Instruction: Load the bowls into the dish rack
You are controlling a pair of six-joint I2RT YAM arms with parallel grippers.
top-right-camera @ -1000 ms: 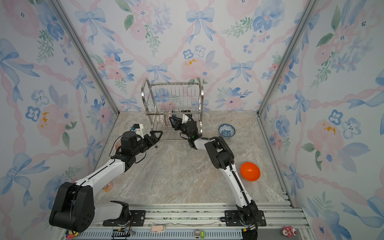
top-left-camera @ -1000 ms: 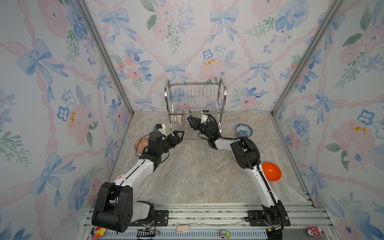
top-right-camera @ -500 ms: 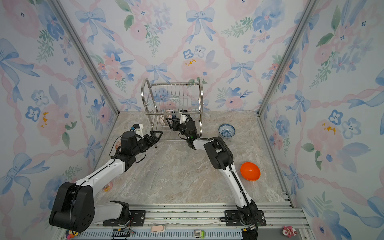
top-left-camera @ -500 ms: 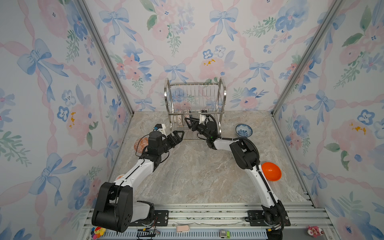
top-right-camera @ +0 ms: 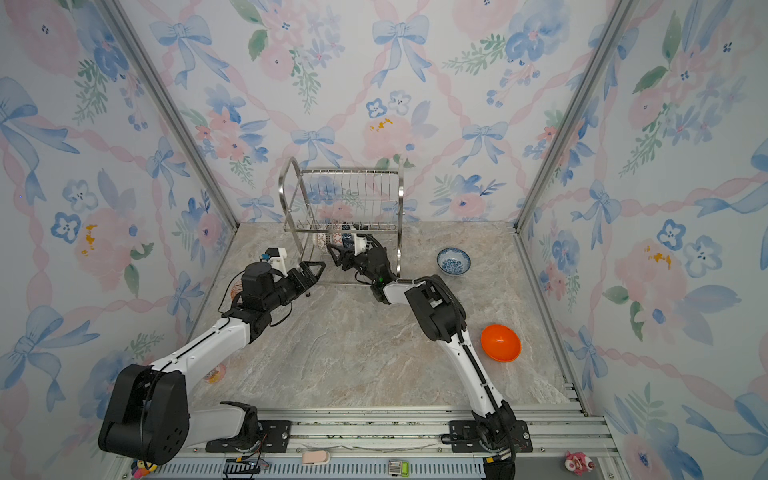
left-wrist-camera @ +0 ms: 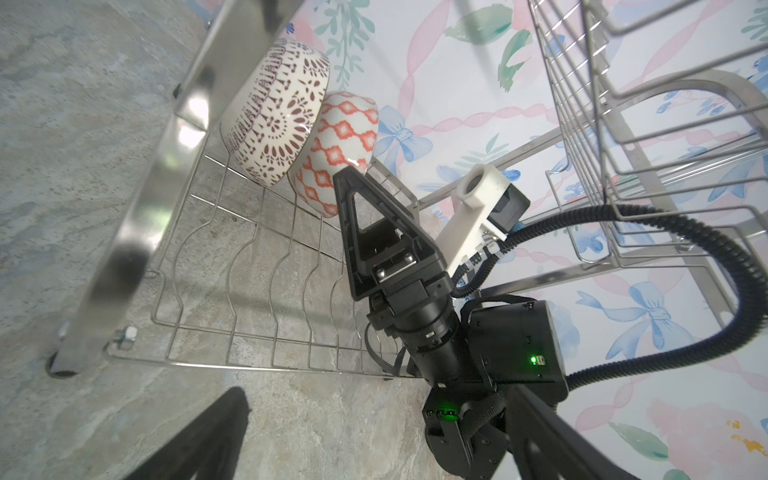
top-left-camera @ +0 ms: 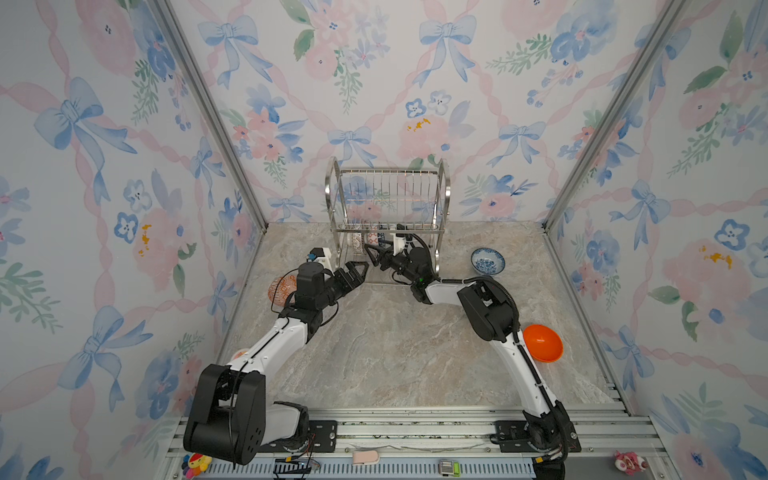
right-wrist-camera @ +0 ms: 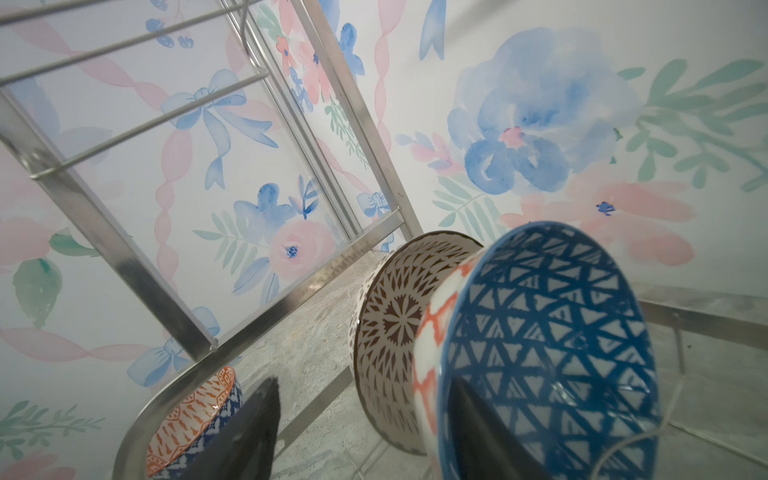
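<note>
Compared with a second earlier, the right gripper [top-left-camera: 372, 254] had its jaws wider apart and sat a touch further toward the left side of the dish rack [top-left-camera: 388, 169], low in the bottom tier. The left gripper [top-left-camera: 356, 270] had not moved. It hovered just outside the rack's front left leg, jaws spread wide and holding nothing. The loose bowls on the marble table [top-left-camera: 395, 332] lay where they had been.

In the right wrist view the right gripper's fingers [right-wrist-camera: 253, 436] were parted. One reached inside the blue lattice bowl [right-wrist-camera: 548, 353], though whether it touched could not be told. The other stood clear of the bowls with a gap showing — so nothing was pinched.

Two bowls stood on edge in the bottom tier, packed in a row. First came a brown-patterned bowl [left-wrist-camera: 274, 120], then the blue lattice bowl nearest the gripper, with an orange-red lattice on its outside.

The rack was shiny steel wire with arched side frames, standing at the back of the table by the floral wall. To its right, apart from it, a blue-and-white bowl [top-left-camera: 488, 261] sat upright. A plain orange bowl [top-left-camera: 542, 343] lay tilted beside the right arm — and an orange-patterned bowl [top-left-camera: 280, 289] sat partly hidden behind the left arm.
</note>
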